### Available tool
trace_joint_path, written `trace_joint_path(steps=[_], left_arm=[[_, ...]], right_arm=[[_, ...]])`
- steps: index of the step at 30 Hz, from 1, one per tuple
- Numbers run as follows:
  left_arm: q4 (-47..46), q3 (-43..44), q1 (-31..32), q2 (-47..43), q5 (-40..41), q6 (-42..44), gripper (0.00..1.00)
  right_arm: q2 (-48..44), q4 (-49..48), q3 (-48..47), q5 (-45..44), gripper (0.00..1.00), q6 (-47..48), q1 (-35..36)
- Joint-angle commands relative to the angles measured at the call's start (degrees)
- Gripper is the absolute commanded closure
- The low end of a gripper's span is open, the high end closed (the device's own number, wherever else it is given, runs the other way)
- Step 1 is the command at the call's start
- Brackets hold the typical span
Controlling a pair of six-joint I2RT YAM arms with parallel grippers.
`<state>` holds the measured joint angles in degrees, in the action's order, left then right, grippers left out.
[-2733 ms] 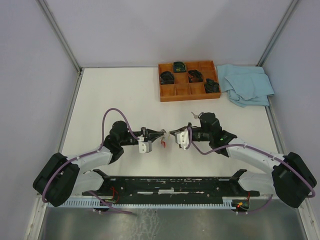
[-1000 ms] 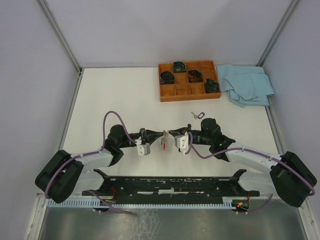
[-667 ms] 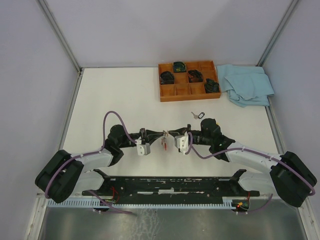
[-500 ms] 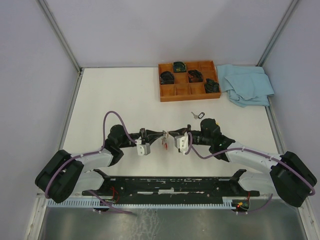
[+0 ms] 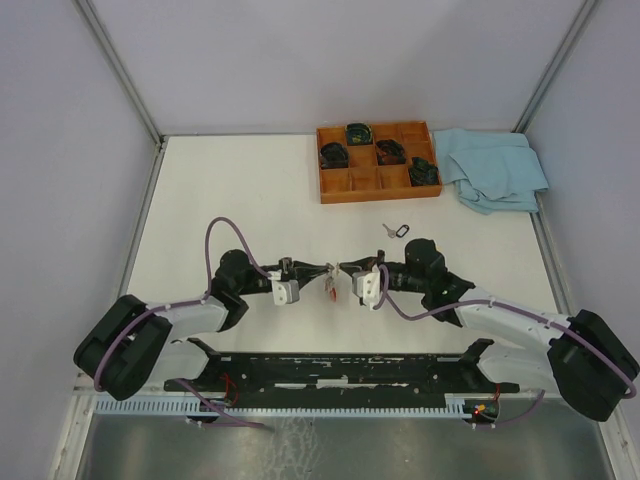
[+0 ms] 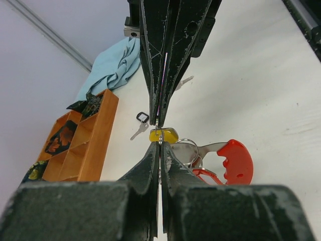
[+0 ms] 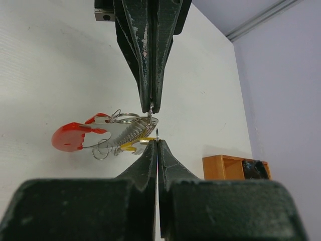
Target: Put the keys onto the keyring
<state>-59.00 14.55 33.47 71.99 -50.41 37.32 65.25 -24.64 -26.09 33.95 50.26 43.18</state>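
Note:
My left gripper (image 5: 326, 270) and right gripper (image 5: 344, 268) meet tip to tip above the table, near the front. Both are shut on thin silver wire of the keyring (image 6: 186, 149), held between them. Its curved red band (image 6: 206, 175) hangs below. A red-capped key (image 6: 235, 160) and a yellow-capped key (image 6: 164, 135) hang on the bunch. In the right wrist view the red cap (image 7: 67, 138), a yellow cap (image 7: 131, 146) and the ring (image 7: 125, 117) hang left of my right gripper (image 7: 157, 136). I cannot make out a second yellow key.
A plain silver key with a small black loop (image 5: 397, 230) lies on the table behind the right arm. An orange compartment tray (image 5: 378, 198) with dark objects stands at the back. A light blue cloth (image 5: 495, 168) lies to its right.
The right arm has drawn toward the near edge, uncovering the plain key and black loop. Both grippers stay pinched together on the bunch, shifting slightly.

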Motion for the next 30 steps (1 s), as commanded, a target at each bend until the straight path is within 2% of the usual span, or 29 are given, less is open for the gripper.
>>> trace_joint_path(steps=[1, 13, 30], left_arm=[[-7.52, 0.75, 0.1, 0.89, -2.74, -7.47, 0.97], [-13.24, 0.57, 0.15, 4.41, -2.66, -15.52, 0.97], [-12.56, 0.91, 0.14, 5.08, -2.63, -14.47, 0.97]], right_arm=[[-2.47, -1.0, 0.48, -0.27, 0.99, -2.46, 0.42], [-3.64, -0.4, 2.23, -1.62, 0.99, -5.76, 0.43], [-3.98, -7.09, 4.58, -1.12, 0.99, -7.59, 0.42]])
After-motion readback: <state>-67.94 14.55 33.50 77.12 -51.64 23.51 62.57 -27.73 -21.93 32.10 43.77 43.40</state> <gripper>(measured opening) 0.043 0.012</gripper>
